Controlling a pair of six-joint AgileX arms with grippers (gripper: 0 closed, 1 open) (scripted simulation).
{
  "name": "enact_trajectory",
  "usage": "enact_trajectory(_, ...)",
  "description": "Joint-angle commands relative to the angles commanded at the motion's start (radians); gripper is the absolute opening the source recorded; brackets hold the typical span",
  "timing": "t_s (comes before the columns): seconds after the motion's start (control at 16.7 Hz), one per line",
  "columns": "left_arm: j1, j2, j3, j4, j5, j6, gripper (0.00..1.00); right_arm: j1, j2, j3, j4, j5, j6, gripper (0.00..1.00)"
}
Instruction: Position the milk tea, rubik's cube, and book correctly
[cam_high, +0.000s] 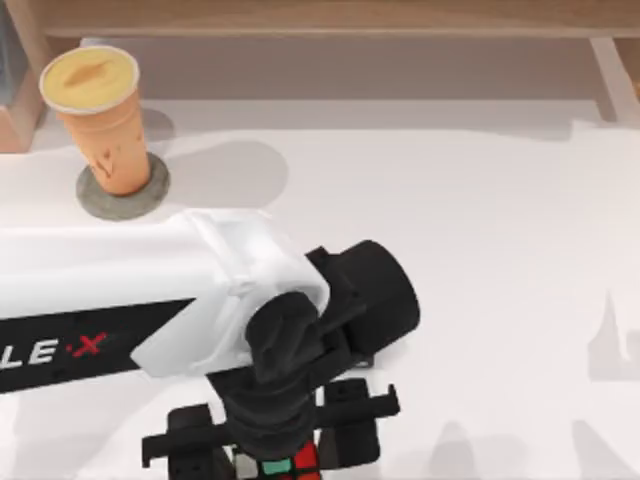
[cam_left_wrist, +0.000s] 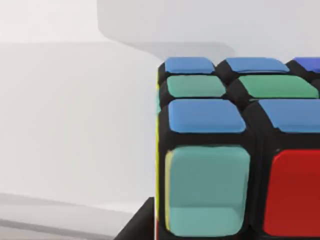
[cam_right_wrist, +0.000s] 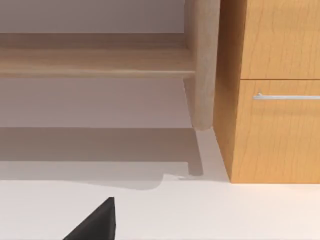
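The milk tea (cam_high: 100, 115), a tall orange-tan cup with a creamy top, stands upright on a round grey coaster (cam_high: 124, 192) at the table's back left. The rubik's cube (cam_high: 285, 466) sits at the front edge near the middle, and its blue, green, teal and red stickers (cam_left_wrist: 240, 150) loom close in the left wrist view. My left gripper (cam_high: 278, 450) reaches down over the cube with a finger on either side, shut on it. One black finger (cam_left_wrist: 137, 225) lies against the cube's side. The book is mostly hidden under my left arm. A dark part of my right gripper (cam_right_wrist: 95, 222) hangs above the white table.
A wooden shelf (cam_high: 320, 18) runs along the back of the table. A wooden cabinet (cam_right_wrist: 272, 100) with a metal handle (cam_right_wrist: 285, 96) and a round post (cam_right_wrist: 202, 65) stands ahead of the right wrist. My left arm's white link (cam_high: 110, 290) crosses the table's left half.
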Motion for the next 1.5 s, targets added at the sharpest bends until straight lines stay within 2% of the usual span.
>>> enact_trajectory(0.36,0.007,0.0,0.009,0.006,-0.005,0.014,0.0,0.0,0.0,0.0,0.0,0.0,0.0,1.0)
enact_trajectory(0.54,0.053,0.001,0.05,0.098,-0.041,0.106,0.0,0.0,0.0,0.0,0.0,0.0,0.0,1.0)
enact_trajectory(0.72,0.138,-0.001,0.118,0.268,-0.102,0.285,0.0,0.0,0.0,0.0,0.0,0.0,0.0,1.0)
enact_trajectory(1.26,0.468,-0.041,0.34,0.942,-0.327,1.015,0.0,0.0,0.0,0.0,0.0,0.0,0.0,1.0)
enact_trajectory(1.5,0.563,-0.058,0.394,1.101,-0.387,1.174,0.0,0.0,0.0,0.0,0.0,0.0,0.0,1.0)
